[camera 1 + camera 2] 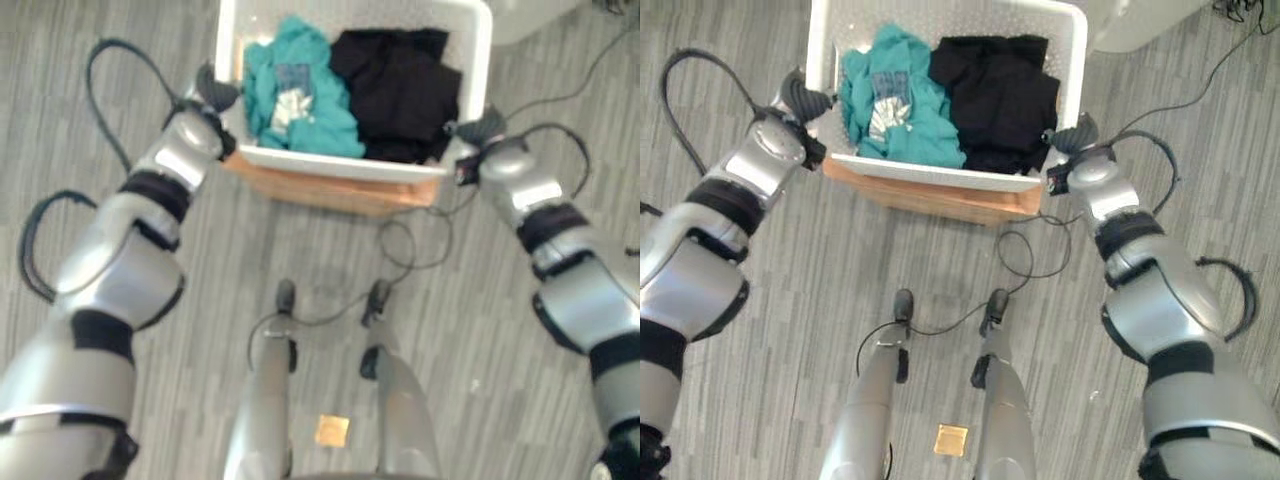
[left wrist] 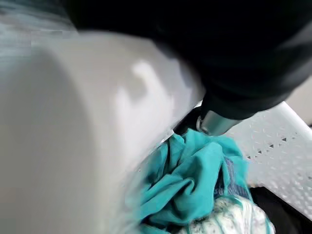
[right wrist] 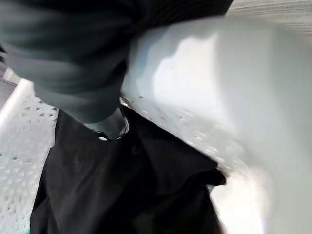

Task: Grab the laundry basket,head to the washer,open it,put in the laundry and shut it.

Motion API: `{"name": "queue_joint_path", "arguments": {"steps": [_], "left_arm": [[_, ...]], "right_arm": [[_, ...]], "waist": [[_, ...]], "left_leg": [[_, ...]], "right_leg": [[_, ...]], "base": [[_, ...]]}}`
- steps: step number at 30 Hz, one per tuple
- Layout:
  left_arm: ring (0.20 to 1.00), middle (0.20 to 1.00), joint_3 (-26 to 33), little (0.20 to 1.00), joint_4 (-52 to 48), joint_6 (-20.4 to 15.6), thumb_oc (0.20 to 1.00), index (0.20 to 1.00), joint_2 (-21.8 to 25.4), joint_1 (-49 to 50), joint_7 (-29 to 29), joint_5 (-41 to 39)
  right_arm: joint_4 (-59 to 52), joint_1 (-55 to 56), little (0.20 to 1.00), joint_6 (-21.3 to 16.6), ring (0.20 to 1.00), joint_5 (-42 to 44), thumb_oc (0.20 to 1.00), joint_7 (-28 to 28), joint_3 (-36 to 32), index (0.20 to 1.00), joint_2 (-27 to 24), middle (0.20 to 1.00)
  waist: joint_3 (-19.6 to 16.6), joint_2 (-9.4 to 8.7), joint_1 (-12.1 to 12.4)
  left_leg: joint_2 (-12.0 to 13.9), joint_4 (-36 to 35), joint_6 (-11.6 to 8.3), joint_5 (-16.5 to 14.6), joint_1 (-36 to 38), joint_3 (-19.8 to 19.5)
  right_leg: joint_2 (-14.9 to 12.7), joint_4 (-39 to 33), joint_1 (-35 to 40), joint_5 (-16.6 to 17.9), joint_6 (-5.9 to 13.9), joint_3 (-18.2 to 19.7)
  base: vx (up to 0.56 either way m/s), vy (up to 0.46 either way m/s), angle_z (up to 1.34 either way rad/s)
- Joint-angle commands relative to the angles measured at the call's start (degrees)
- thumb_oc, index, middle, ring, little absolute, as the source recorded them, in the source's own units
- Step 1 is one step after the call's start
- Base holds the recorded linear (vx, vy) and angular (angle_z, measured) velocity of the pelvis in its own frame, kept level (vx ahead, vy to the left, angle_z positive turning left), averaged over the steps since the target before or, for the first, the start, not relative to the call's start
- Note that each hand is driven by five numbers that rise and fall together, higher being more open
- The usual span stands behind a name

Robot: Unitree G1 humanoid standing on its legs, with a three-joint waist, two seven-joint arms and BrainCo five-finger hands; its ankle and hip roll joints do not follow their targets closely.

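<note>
The white perforated plastic laundry basket [image 1: 452,40] sits on a low light-brown wooden stand [image 1: 335,192] on the grey plank floor [image 1: 470,330], in front of the robot. Inside lie 2 loads: a crumpled teal garment [image 1: 300,90] on the left and a black garment [image 1: 400,85] on the right. The left hand [image 1: 212,92] meets the basket's left rim and the right hand [image 1: 478,128] its right rim; I cannot tell whether either hand's fingers have closed on the rim, since the covers hide them. If 1 side grips worse than the other, the basket could tilt on lifting and spill clothes, or snag the stand.
</note>
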Motion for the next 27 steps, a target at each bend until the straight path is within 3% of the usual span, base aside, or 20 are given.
{"name": "queue_joint_path", "arguments": {"steps": [1, 2, 5, 8, 11, 15, 22, 27], "left_arm": [[0.2, 0.2, 0.5, 0.2, -2.9, -7.3, 0.2, 0.2, -4.6, -6.2, 0.6, 4.2], [0.2, 0.2, 1.7, 0.2, -11.1, -7.4, 0.2, 0.2, -1.4, -2.0, 0.0, 6.5], [0.2, 0.2, 3.9, 0.2, -21.4, -7.7, 0.2, 0.2, 2.2, 3.9, -2.1, 8.5], [0.2, 0.2, 5.5, 0.2, -26.6, -7.8, 0.2, 0.2, 3.8, 7.8, -3.6, 8.8], [0.2, 0.2, 7.6, 0.2, -35.6, -7.6, 0.2, 0.2, 6.2, 15.5, -7.4, 7.9], [0.2, 0.2, 8.5, 0.2, -38.7, -7.3, 0.2, 0.2, 6.7, 18.6, -9.2, 7.4], [0.2, 0.2, 10.3, 0.2, -42.4, -4.7, 0.2, 0.2, 4.4, 25.4, -14.0, 8.7], [0.2, 0.2, 10.0, 0.2, -42.3, -4.2, 0.2, 0.2, 4.2, 25.9, -15.1, 9.7]], "right_arm": [[-5.7, -6.0, 0.2, -7.2, 0.2, -2.3, 0.2, 3.5, -3.8, 0.2, 1.7, 0.2], [-14.5, 3.0, 0.2, -7.1, 0.2, -3.9, 0.2, 4.9, -8.6, 0.2, -2.7, 0.2], [-25.0, 16.1, 0.2, -6.8, 0.2, -5.2, 0.2, 6.9, -16.6, 0.2, -8.7, 0.2], [-30.1, 23.3, 0.2, -6.2, 0.2, -6.3, 0.2, 8.1, -21.3, 0.2, -10.7, 0.2], [-38.2, 37.1, 0.2, -5.1, 0.2, -7.3, 0.2, 10.7, -30.6, 0.2, -12.6, 0.2], [-41.2, 43.4, 0.2, -4.6, 0.2, -7.3, 0.2, 11.9, -34.9, 0.2, -12.9, 0.2], [-50.8, 66.1, 0.2, -1.9, 0.2, -4.4, 0.2, 16.1, -50.7, 0.2, -10.4, 0.2], [-54.3, 74.1, 0.2, -1.0, 0.2, -2.7, 0.2, 17.7, -56.1, 0.2, -8.8, 0.2]], "waist": [[-0.9, 0.27, 0.5], [-1.6, 0.63, 0.3], [-3.6, 1.05, -0.1], [-4.7, 1.23, -0.3], [-7.0, 1.21, -0.6], [-8.4, 1.23, -0.8], [-10.9, 0.56, -3.0], [-11.6, 0.17, -3.7]], "left_leg": [[-2.5, -5.7, 0.96, -3.4, 7.2, 0.9], [-2.6, -6.5, 1.3, -4.0, 11.3, 1.0], [-2.8, -8.1, 1.46, -4.3, 16.4, 0.7], [-2.8, -8.6, 1.58, -4.7, 19.0, 0.6], [-3.0, -9.1, 2.1, -5.7, 23.8, 1.0], [-3.0, -9.8, 2.5, -5.6, 25.8, 1.3], [-2.6, -12.8, 3.92, -6.2, 33.7, 4.1], [-2.4, -13.4, 4.24, -6.5, 35.6, 5.6]], "right_leg": [[-2.4, 2.8, 9.2, -5.5, 6.34, 0.3], [-2.8, 4.2, 11.7, -6.3, 6.52, 0.2], [-3.1, 5.6, 15.4, -7.8, 6.7, -0.5], [-3.2, 5.9, 17.5, -8.4, 6.74, -0.8], [-3.4, 5.7, 21.9, -8.4, 7.22, -1.1], [-3.5, 5.4, 23.3, -7.7, 7.53, -1.2], [-3.1, 6.4, 27.6, -7.0, 8.3, -0.3], [-2.5, 5.4, 28.7, -6.9, 8.38, 0.7]], "base": [[0.07, 0.053, 0.02], [0.11, 0.062, 0.04], [0.13, 0.055, 0.1], [0.1, 0.034, 0.02], [0.11, 0.053, -0.01], [0.06, 0.04, -0.13], [0.05, 0.026, -0.19], [0.02, -0.002, -0.3]]}}
